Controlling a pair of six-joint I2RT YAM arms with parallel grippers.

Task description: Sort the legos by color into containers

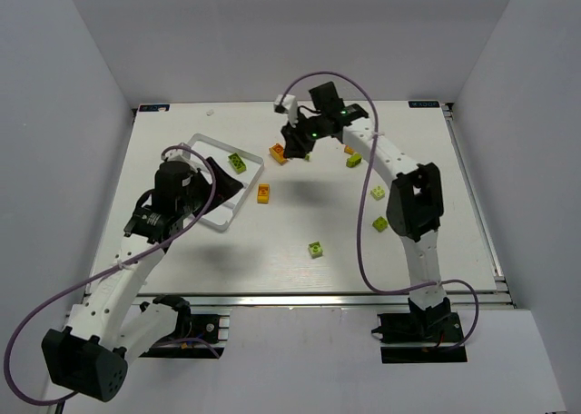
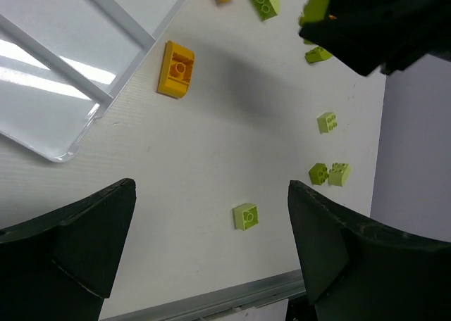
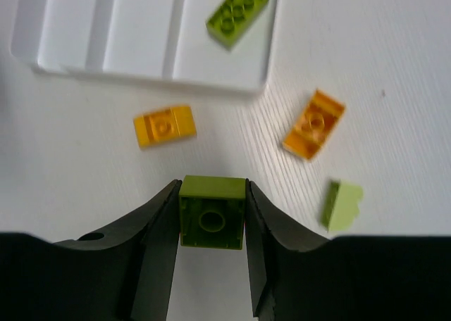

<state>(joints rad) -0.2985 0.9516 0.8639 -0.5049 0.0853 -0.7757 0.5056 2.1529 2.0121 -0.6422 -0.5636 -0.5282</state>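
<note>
The right gripper [image 3: 211,191] is clamped on a lime brick [image 3: 212,219], one finger on each side face, and it looks lifted clear of the bench [image 1: 300,214].

What matters for the drop is where the tray [image 3: 134,32] is. In the wrist view it sits ahead of the gripper and a bit to the left, near but not underneath. From overhead that's a sideways reach toward the left arm's half.

Ridges split the tray into lanes. The lane closest to the gripper has a lime brick [image 3: 238,13] in it, its long axis diagonal to the tray walls. My guess is the held one goes in beside it, so a short hop forward, then let go. A yellow-orange brick [image 3: 164,125] and an orange brick [image 3: 314,124] lie on the bench just short of the tray, so it's worth keeping some height over them.

The left gripper [image 2: 211,189] is spread wide with nothing in it, hovering by the tray's near corner. It's closer to the tray, but the right one has the brick.

Writing: nothing I can read. There are small tags [image 1: 150,108] at the far bench corners, way too tiny.
</note>
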